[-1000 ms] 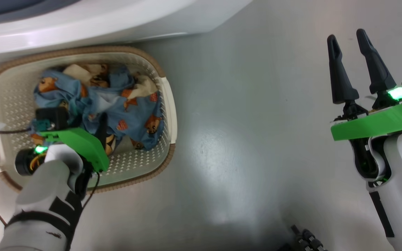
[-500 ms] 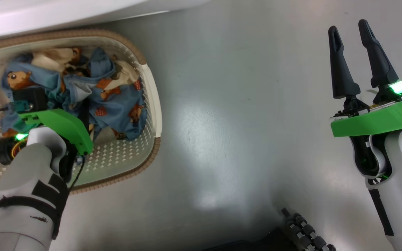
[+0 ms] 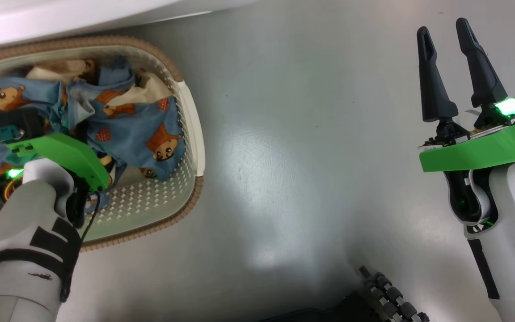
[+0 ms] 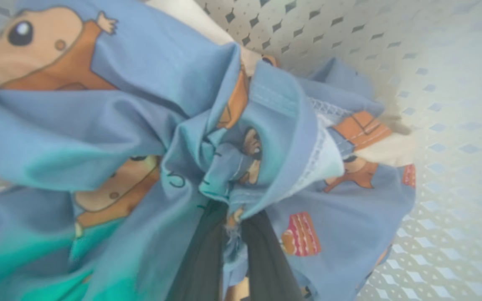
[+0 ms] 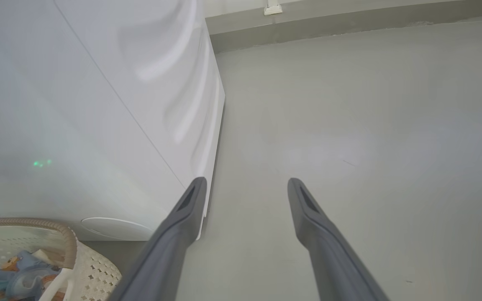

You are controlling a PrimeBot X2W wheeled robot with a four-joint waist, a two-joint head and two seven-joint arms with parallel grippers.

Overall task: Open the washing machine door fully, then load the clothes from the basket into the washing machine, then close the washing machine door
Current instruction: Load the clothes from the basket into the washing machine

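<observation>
Right hand [image 5: 246, 180] gapes above floor [image 5: 349, 125] beside the washing machine [image 5: 98, 104].

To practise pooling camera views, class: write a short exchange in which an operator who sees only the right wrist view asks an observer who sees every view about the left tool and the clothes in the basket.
Operator: I see just a corner of the basket beside the washing machine. Where is the left tool?
Observer: Down inside the basket, among the blue bear-print clothes.
Operator: Has it gripped anything?
Observer: Yes. The left wrist view shows its fingers shut on a bunched fold of the clothes.
</observation>
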